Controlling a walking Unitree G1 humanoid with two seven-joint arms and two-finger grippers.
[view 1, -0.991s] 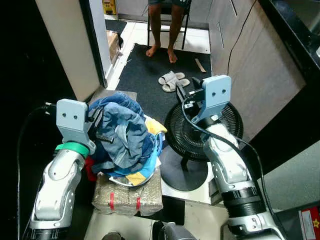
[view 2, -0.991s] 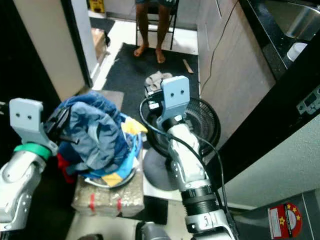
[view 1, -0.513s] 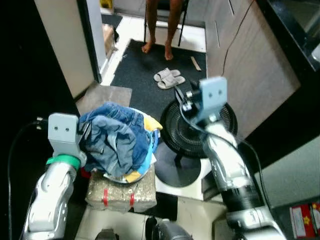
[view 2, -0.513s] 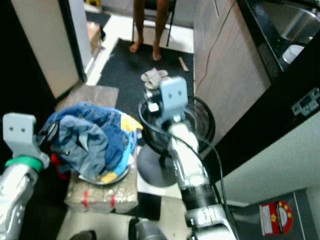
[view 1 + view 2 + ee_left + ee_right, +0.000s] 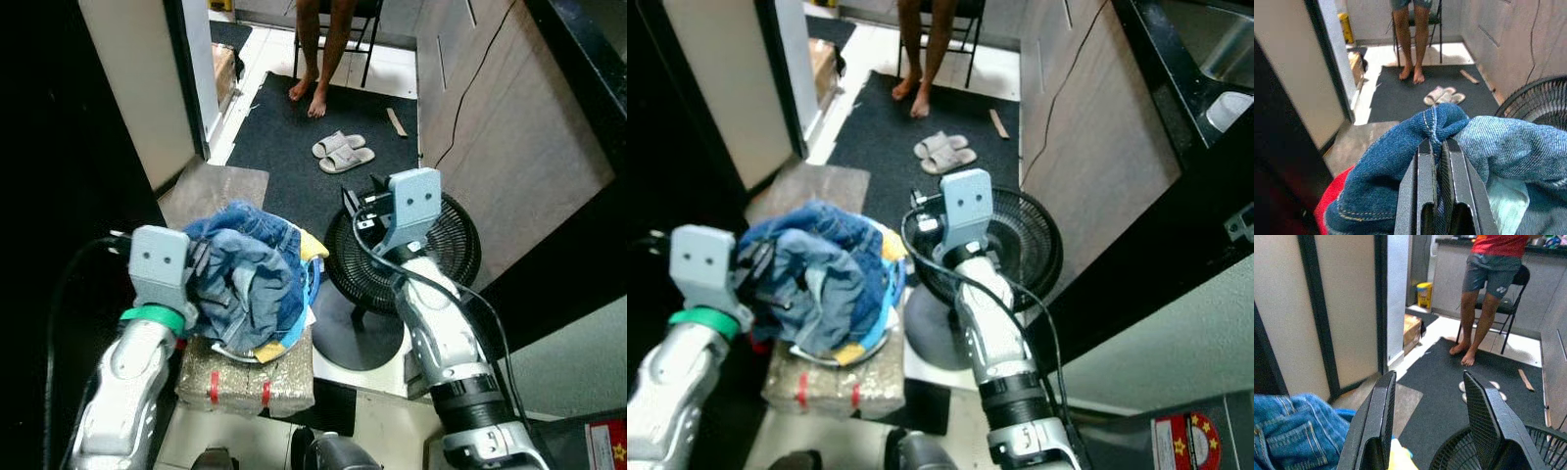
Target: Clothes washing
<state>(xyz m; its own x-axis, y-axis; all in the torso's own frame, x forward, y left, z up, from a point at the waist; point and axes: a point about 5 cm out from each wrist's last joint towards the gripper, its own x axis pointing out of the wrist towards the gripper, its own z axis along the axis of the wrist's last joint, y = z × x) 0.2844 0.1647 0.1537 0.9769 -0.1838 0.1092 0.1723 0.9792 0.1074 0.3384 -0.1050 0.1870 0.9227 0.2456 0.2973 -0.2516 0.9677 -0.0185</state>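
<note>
A heap of clothes, mostly blue denim jeans (image 5: 245, 279) with yellow and red pieces under them, lies in a light basin on a speckled block (image 5: 245, 377). My left gripper (image 5: 1439, 146) is shut on a fold of the denim (image 5: 1444, 122) at the heap's left side. My right gripper (image 5: 1427, 401) is open and holds nothing; it hangs above the floor fan (image 5: 402, 250), to the right of the heap. A corner of denim (image 5: 1293, 431) appears in the right wrist view.
A person (image 5: 318, 39) stands barefoot by a folding chair on a dark mat (image 5: 294, 147), with a pair of slippers (image 5: 341, 152) near them. A wooden cabinet wall (image 5: 509, 137) runs along the right. A pale door panel (image 5: 137, 88) stands at the left.
The camera has shifted, so the whole scene sits a little differently. My left gripper keeps its hold on the denim. The right arm stays over the fan.
</note>
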